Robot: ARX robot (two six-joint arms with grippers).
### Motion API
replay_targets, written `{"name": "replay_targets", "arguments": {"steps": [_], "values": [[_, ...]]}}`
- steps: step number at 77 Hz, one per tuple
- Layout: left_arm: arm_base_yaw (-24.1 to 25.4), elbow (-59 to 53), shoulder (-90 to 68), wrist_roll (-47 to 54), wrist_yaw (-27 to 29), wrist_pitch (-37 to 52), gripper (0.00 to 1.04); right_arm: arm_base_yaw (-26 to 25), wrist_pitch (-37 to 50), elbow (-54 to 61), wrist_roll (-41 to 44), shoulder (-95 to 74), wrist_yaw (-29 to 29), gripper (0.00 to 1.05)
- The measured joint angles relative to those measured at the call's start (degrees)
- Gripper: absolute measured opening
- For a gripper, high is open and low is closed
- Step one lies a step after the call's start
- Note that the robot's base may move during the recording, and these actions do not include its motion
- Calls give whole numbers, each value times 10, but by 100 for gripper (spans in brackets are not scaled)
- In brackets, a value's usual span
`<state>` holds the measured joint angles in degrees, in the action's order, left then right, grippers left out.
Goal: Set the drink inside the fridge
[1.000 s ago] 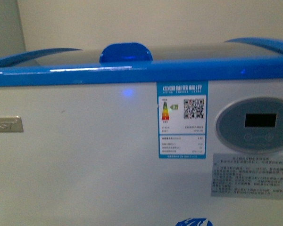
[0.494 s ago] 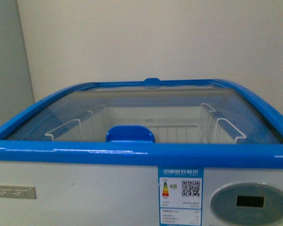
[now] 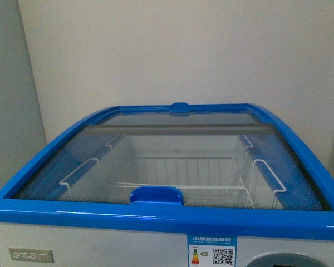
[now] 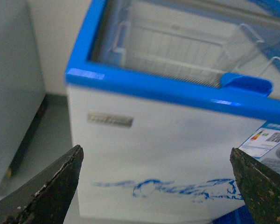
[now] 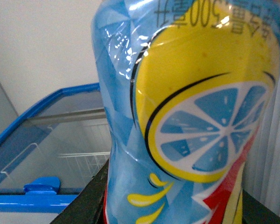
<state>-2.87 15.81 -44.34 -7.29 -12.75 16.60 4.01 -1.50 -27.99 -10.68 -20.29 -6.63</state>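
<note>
Right fingers point(image 5: 86, 205) clamp the drink point(image 5: 186, 116), left fingers point(image 4: 56, 191) gape wide, and the fridge point(image 3: 167, 222) has wire baskets point(image 3: 178, 178) under its glass lid point(image 3: 72, 161).

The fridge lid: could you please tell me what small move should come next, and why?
Probably reach the open left gripper to the lid's blue handle and slide it back: the glass lid looks shut over the baskets, and the right gripper holds the drink.

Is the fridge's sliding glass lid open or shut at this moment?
Shut: the glass lid spans the whole blue rim, its handle against the near edge.
</note>
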Motion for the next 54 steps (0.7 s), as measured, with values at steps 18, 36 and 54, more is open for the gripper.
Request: {"name": "replay_targets", "arguments": {"steps": [18, 36, 54], "values": [[-72, 185, -249, 274, -80, 154, 97, 0, 0, 0, 0, 0, 0, 40], [-139, 286, -364, 593, -143, 55, 97, 0, 0, 0, 0, 0, 2, 40], [-165, 376, -454, 730, -127, 8, 97, 0, 0, 0, 0, 0, 1, 40]]}}
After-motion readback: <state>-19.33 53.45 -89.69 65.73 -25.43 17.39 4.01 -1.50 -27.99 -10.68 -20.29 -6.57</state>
